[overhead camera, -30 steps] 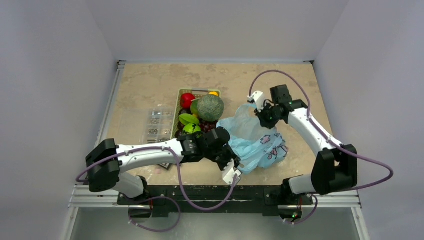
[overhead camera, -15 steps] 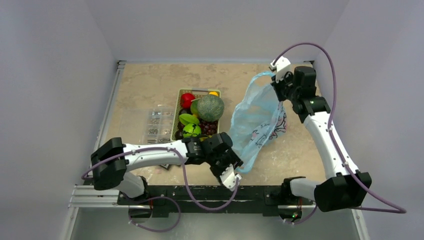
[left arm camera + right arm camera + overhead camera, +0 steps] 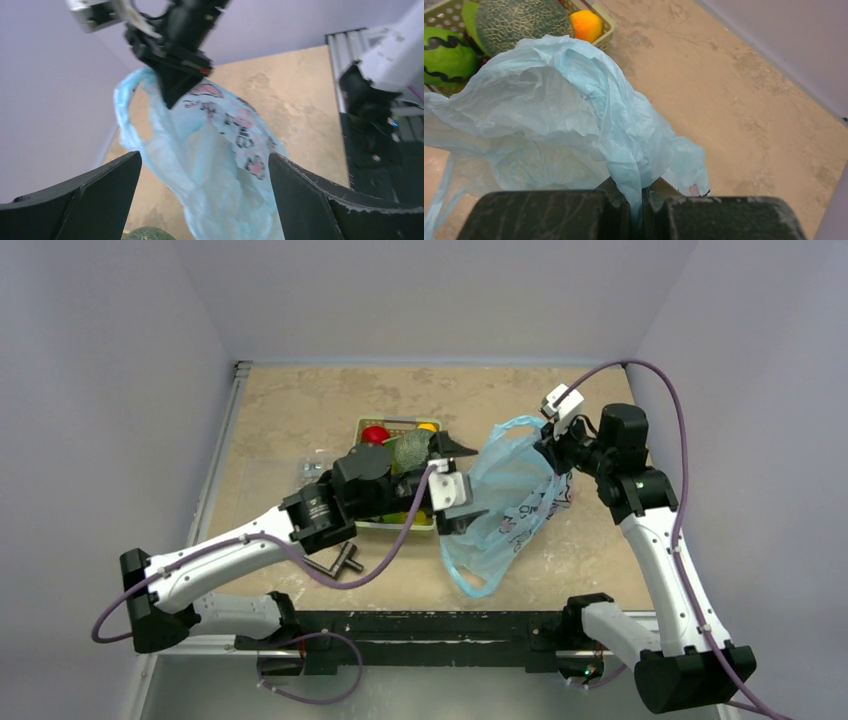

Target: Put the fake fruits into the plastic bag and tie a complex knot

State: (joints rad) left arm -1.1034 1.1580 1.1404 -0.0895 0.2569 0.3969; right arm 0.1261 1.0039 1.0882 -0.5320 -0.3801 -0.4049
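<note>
At frame right, the right end effector (image 3: 547,443) clenches the plastic bag (image 3: 505,495) (it hangs limp); the left end effector (image 3: 462,480), centre, gapes empty.

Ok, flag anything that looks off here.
The plastic bag hangs limp from the right pincer, pinched at one edge only. It is crumpled, and its lower end seems to rest on the table. The left pincer is open and holds nothing. The fake fruits in view sit in the basket.

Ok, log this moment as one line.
right gripper: shut on plastic bag | left gripper: open, facing bag | fake fruits: in basket
</note>
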